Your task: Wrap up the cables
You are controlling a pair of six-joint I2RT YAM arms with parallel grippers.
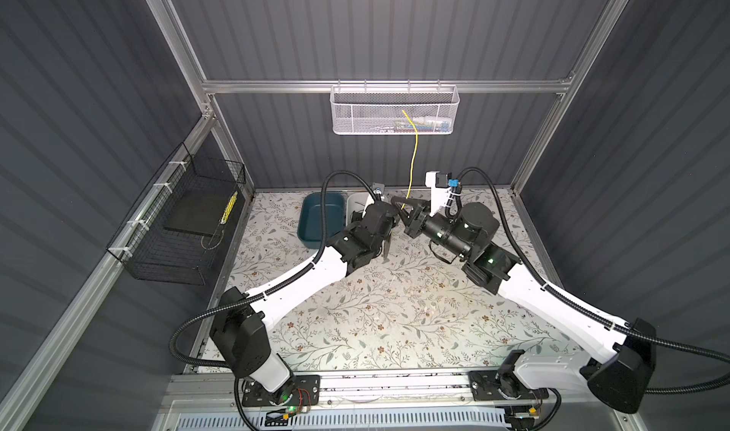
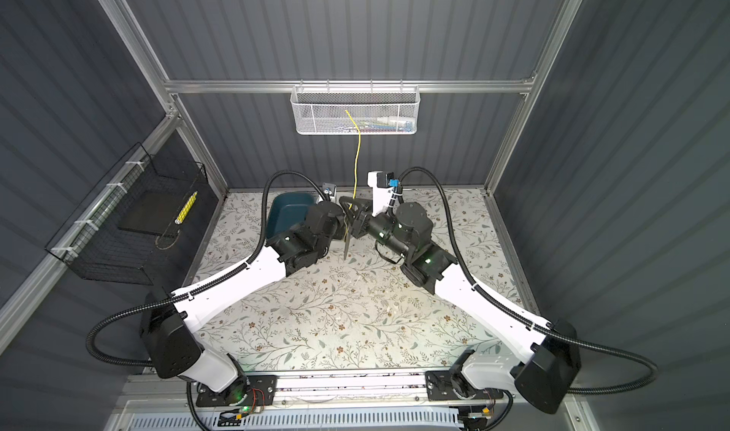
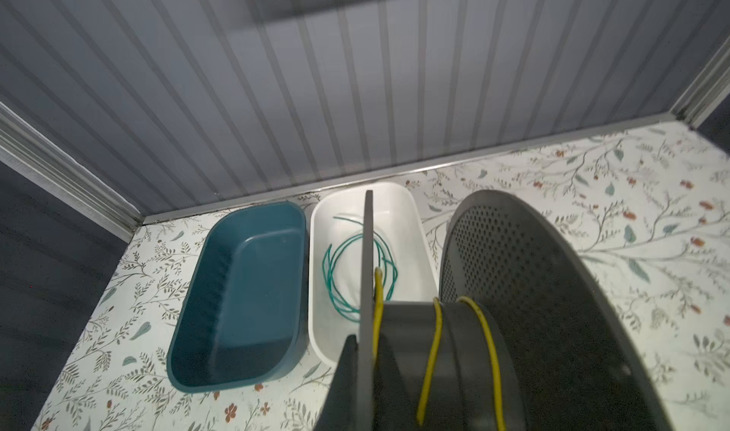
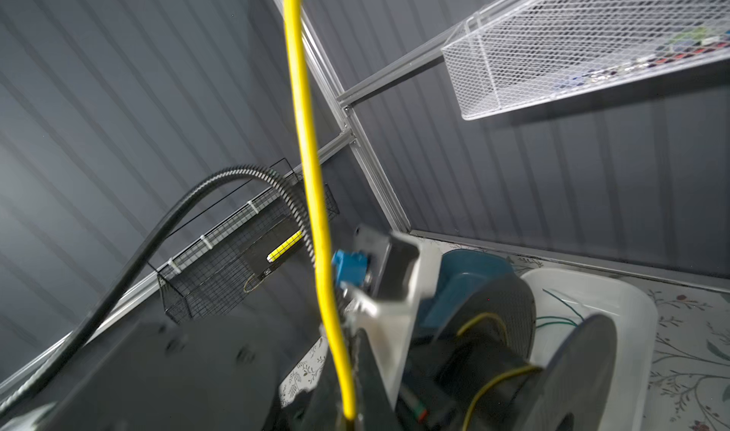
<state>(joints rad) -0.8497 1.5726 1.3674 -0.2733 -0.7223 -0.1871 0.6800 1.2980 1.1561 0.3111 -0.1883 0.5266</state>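
Floral surface (image 1: 395, 310), grey walls (image 1: 375, 26); two bins (image 3: 245, 291), two cables (image 3: 339, 308), one spool (image 3: 553, 310); left end effector (image 3: 365, 354) pinching spool, right end effector (image 4: 349, 417) pinching yellow cable (image 4: 312, 172).

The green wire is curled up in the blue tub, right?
No. The green wire is curled up in the white tub, right beside the blue tub. The left wrist view shows it.
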